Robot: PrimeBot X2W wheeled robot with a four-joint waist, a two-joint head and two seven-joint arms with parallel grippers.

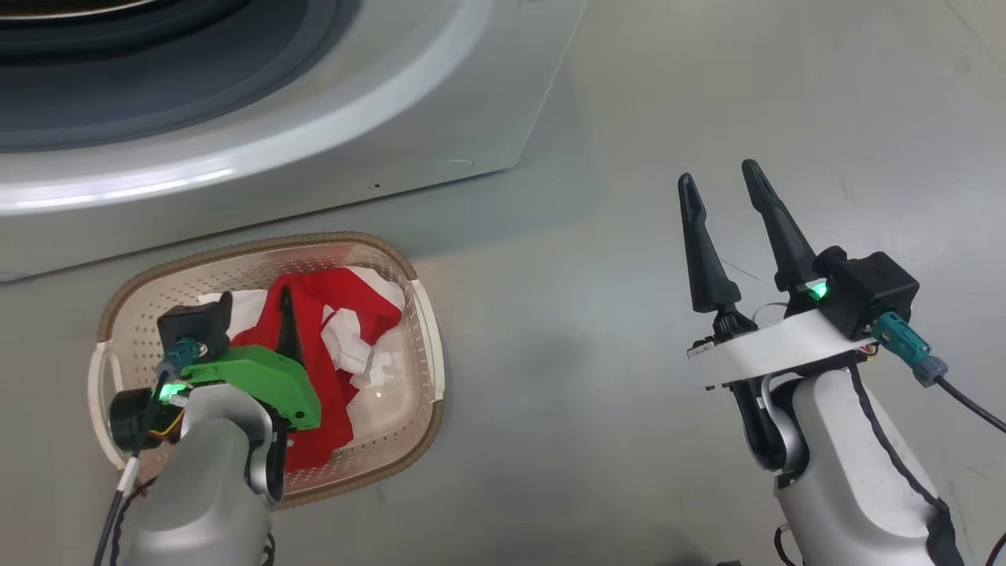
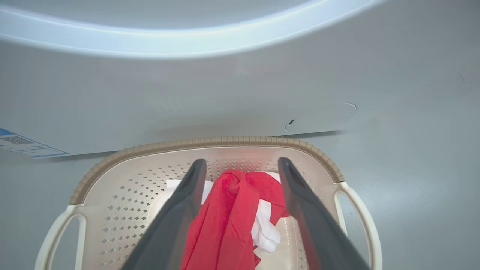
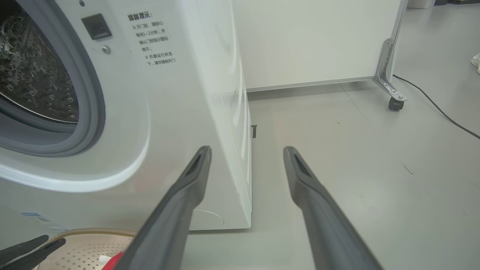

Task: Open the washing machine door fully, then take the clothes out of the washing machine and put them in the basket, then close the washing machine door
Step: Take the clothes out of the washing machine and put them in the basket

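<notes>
left gripper spread wide, straddling the heap, gripping nothing | clothes lie in the basket, red over white; likely light, limp, prone to drape and snag, best pinched at the bunched red fold | right gripper wide, empty, over the floor | washing machine just behind the basket, drum mouth uncovered

Silver-grey forearms, black cables, teal connectors; the right pincer has 2 tapered black fingers.

Red-and-white clothes crumpled in the cream basket lower left of my head view, white washing machine up top.
</notes>
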